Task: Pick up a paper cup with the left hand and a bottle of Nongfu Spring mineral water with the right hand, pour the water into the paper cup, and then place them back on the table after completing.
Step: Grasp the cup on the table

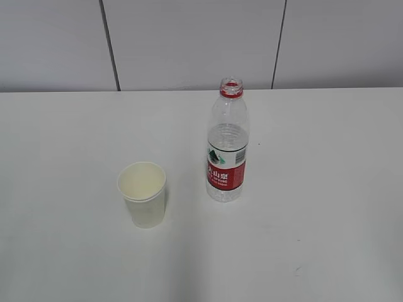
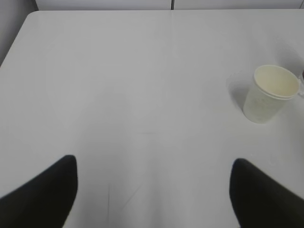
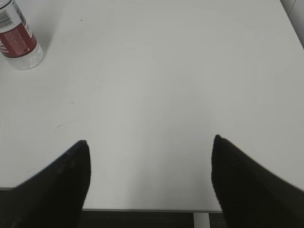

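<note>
A pale paper cup [image 1: 142, 201] stands upright and empty on the white table [image 1: 315, 220]. To its right stands an uncapped clear water bottle [image 1: 227, 143] with a red label, holding clear water [image 1: 227, 135]. Neither arm shows in the exterior view. In the left wrist view the cup [image 2: 269, 93] is at the far right, well ahead and right of my open, empty left gripper [image 2: 154, 164]. In the right wrist view the bottle's lower part [image 3: 18, 40] is at the top left, far from my open, empty right gripper [image 3: 149, 142].
A grey panelled wall [image 1: 189, 44] rises behind the table. The table's near edge [image 3: 142, 209] shows under the right gripper, and its left edge and back corner [image 2: 23, 28] show in the left wrist view.
</note>
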You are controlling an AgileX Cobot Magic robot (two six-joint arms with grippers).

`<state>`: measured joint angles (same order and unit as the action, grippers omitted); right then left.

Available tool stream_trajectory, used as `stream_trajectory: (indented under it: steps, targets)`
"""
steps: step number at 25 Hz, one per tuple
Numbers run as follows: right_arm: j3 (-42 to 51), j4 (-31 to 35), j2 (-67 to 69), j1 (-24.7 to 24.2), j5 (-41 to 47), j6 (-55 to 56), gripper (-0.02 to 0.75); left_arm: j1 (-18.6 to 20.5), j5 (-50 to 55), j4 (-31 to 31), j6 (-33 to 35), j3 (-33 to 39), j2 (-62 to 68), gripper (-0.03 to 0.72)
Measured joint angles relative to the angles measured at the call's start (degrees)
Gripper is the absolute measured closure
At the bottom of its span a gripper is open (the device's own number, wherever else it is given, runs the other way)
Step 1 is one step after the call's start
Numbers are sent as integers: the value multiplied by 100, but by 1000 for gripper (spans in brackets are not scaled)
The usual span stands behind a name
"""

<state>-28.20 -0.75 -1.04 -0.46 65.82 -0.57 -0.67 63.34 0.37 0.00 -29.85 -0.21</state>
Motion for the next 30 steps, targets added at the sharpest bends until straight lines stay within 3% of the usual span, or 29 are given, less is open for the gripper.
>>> stream_trajectory:
  steps: [30]
  targets:
    - [0, 0, 0, 0, 0, 0, 151, 0, 0, 0, 0, 0, 0, 96]
